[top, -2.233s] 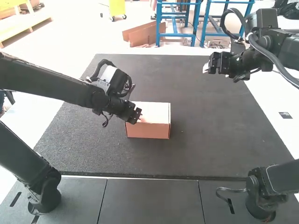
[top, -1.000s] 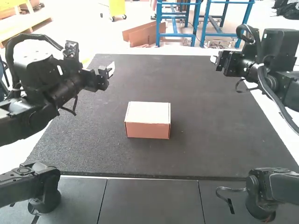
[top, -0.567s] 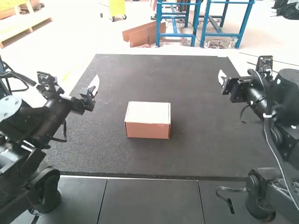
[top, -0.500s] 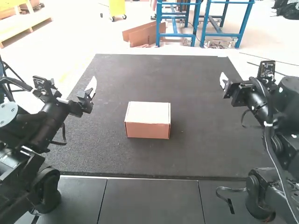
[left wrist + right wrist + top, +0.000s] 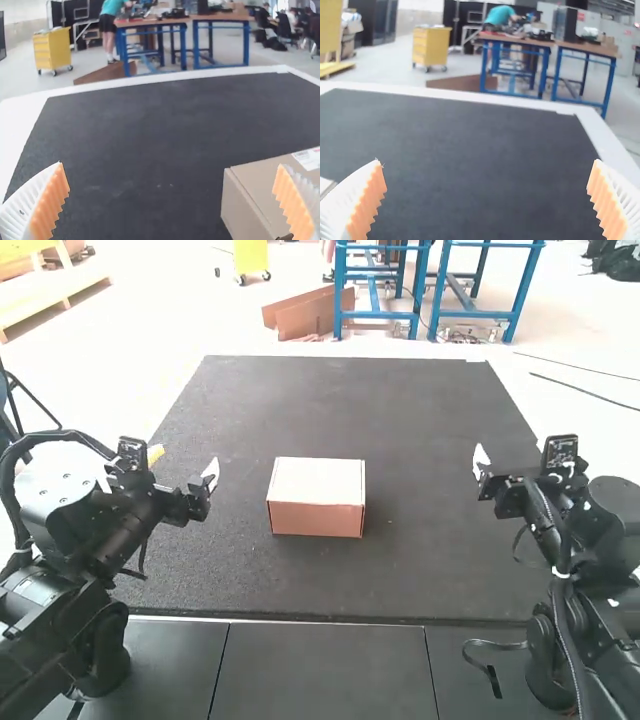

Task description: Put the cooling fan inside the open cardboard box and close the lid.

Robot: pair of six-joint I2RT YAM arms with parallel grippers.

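Bright, even light from above; the cardboard box (image 5: 316, 498) is paler on top.

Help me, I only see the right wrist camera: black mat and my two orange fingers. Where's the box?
Observer: The cardboard box sits in the middle of the mat, to the left of your right gripper, apart from it.
Operator: Is its lid open?
Observer: No, the high view shows the lid lying flat, shut.
Operator: Where's the other arm?
Observer: The left gripper hangs open off the box's left side, not touching it.
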